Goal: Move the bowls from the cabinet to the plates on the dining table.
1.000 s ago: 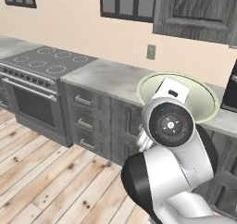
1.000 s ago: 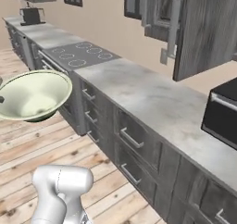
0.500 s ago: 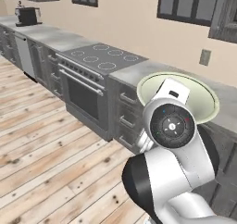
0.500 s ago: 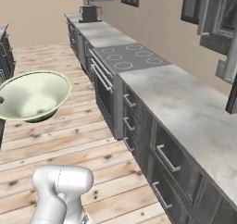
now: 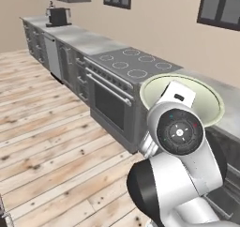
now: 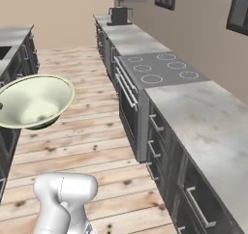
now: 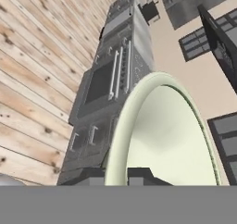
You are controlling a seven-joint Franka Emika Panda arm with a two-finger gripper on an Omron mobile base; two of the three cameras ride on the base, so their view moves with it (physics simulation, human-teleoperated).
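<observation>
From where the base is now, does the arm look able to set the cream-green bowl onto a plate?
Probably not yet. The gripper holds the cream-green bowl over wood floor beside the stove, with no plate or dining table close by.

bowl (image 6: 34, 100): 1 | stove (image 5: 136, 66): 1 | coffee maker (image 5: 58, 16): 1

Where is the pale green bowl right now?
The pale cream-green round bowl is up in the air, held at the gripper, over the wooden floor. In the right base view it sits at the left, across from the grey stove.
</observation>
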